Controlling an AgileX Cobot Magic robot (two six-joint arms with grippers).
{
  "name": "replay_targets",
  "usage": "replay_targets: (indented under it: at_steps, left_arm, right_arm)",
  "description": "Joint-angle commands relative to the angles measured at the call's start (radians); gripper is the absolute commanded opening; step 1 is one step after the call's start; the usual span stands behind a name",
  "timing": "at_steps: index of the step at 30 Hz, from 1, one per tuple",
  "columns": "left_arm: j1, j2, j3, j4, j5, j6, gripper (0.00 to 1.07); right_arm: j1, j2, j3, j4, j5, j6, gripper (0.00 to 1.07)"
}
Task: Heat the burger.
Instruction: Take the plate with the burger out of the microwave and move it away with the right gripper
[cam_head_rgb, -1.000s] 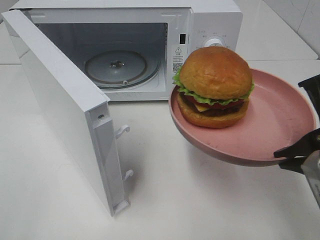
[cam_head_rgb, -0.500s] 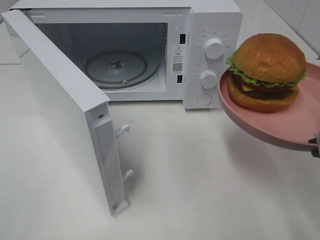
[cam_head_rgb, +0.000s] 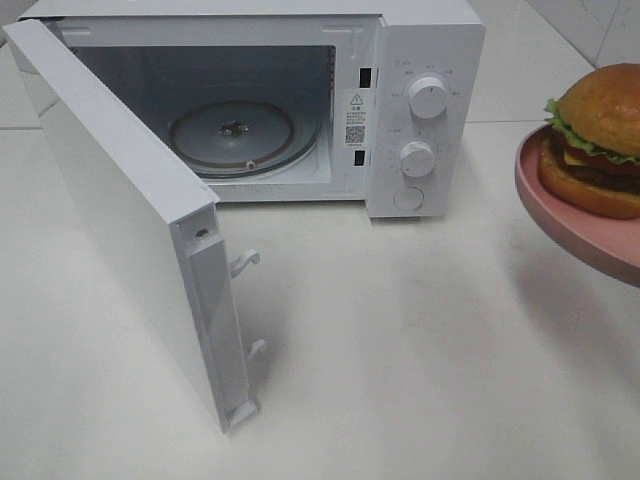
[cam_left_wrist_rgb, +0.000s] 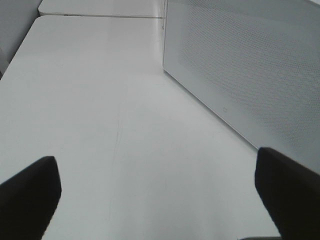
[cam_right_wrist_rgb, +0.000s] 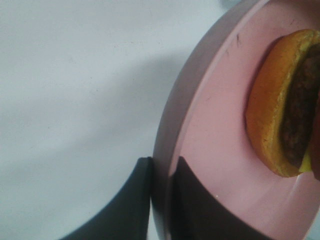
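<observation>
My right end effector (cam_right_wrist_rgb: 160, 172) pinches only the plate (cam_right_wrist_rgb: 210, 150) rim, left end effector (cam_left_wrist_rgb: 157, 195) wide and empty, so a tilt could slide the burger (cam_head_rgb: 598, 140) onto the desk (cam_head_rgb: 400, 350).

The rim of a pink plate (cam_right_wrist_rgb: 172, 150) is pinched between the dark fingers (cam_right_wrist_rgb: 131, 200) of the right gripper (cam_right_wrist_rgb: 161, 172), with the burger (cam_right_wrist_rgb: 280, 105) carried on it above a white tabletop (cam_right_wrist_rgb: 75, 100)

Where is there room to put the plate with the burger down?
The white table is bare in front of the microwave, right of its open door. The glass tray inside is bare too. Nowhere looks crowded.
</observation>
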Motion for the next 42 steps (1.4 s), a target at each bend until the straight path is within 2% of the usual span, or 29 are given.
replay_targets:
  at_steps: [1, 6, 22, 38, 42]
  left_arm:
    - [0.003, -0.005, 0.0, -0.003, -0.012, -0.004, 0.98]
    - [0.003, -0.005, 0.0, -0.003, -0.012, -0.004, 0.98]
    - [0.003, -0.005, 0.0, -0.003, -0.012, -0.004, 0.98]
    - [0.003, -0.005, 0.0, -0.003, -0.012, -0.004, 0.98]
    - [0.003, -0.005, 0.0, -0.003, -0.012, -0.004, 0.98]
  right_arm:
    - [-0.004, -0.013, -0.009, -0.104, -0.007, 0.101, 0.0]
    - [-0.004, 0.008, -0.009, -0.158, 0.034, 0.205, 0.0]
    - [-0.004, 0.332, -0.009, -0.334, 0.08, 0.815, 0.01]
    - [-0.004, 0.603, -0.015, -0.374, 0.08, 1.239, 0.01]
    - [-0.004, 0.691, -0.053, -0.374, 0.081, 1.333, 0.02]
